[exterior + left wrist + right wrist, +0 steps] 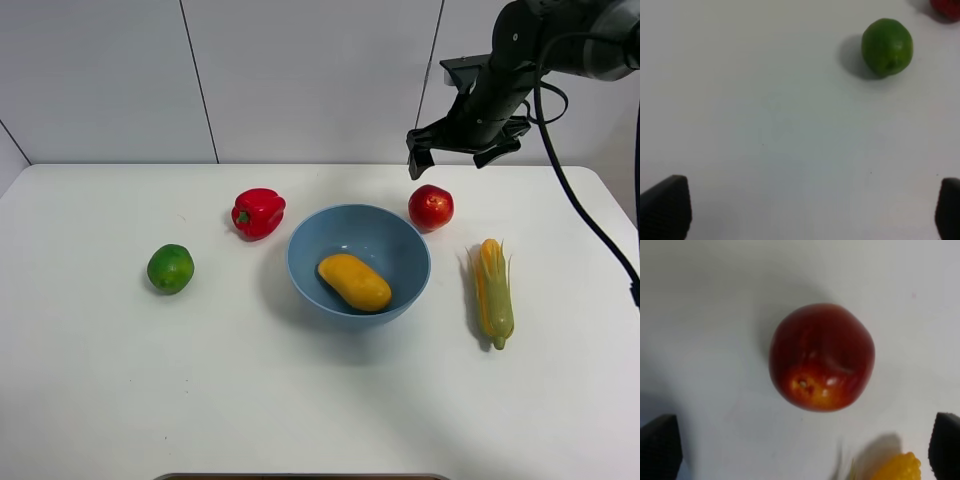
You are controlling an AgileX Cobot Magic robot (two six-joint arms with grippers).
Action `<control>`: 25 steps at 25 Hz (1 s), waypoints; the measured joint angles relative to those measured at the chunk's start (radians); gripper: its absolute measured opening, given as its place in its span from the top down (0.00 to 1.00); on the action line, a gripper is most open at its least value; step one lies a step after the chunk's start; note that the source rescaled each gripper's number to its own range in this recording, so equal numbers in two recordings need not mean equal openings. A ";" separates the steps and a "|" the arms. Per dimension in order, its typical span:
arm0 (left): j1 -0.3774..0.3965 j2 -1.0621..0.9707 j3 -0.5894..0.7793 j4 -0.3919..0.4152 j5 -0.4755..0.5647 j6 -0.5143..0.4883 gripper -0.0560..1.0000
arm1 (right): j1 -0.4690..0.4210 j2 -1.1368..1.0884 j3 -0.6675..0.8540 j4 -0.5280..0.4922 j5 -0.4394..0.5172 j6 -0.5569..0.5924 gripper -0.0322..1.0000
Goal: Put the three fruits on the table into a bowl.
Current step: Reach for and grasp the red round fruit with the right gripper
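A: How far along was the job on the white tabletop?

B: One fruit of three. The light-blue bowl sat mid-tabletop with the mango lying inside.

A: And the apple?

B: Outside, just beside the bowl's far right rim. The right gripper hovered above it, jaws spread, holding nothing.

A: The lime?

B: Well left of the bowl, untouched. The left gripper hung well away from it, spread wide and empty. Two fruits remained.
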 joint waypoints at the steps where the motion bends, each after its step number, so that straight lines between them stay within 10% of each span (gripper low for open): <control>1: 0.000 0.000 0.000 0.000 0.000 0.000 0.00 | -0.013 0.008 0.000 0.025 -0.006 -0.006 0.00; 25: 0.000 0.000 0.000 0.000 0.000 0.000 0.00 | -0.074 0.191 0.000 0.135 -0.144 -0.086 0.00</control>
